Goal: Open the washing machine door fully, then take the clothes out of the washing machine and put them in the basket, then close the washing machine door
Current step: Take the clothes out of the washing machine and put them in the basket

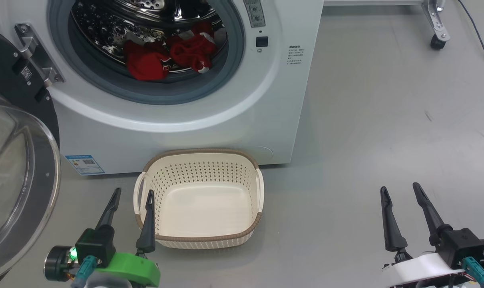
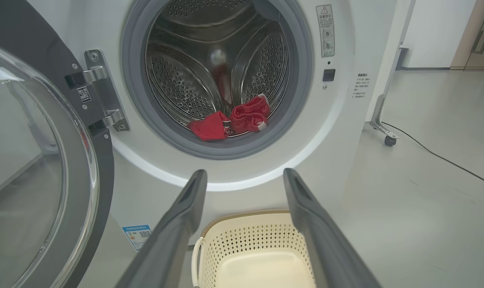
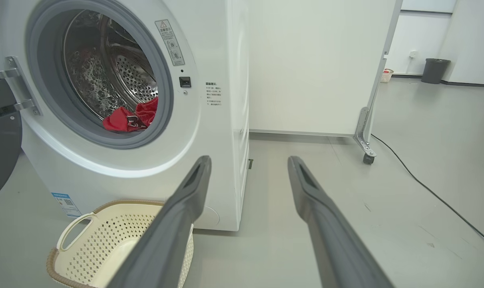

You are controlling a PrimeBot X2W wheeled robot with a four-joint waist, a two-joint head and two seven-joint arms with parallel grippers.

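Left gripper and right gripper are hanging spread and empty, the left beside the basket — with the door standing wide on the left, unloading is beginning, calling for a reach far into the washing machine for the red clothes.

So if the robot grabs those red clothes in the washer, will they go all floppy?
Probably floppy: the red clothes lie crumpled in soft folds in the drum. They look small and thin, so likely light. There seem to be two bunches touching, so one may drag along with the other.
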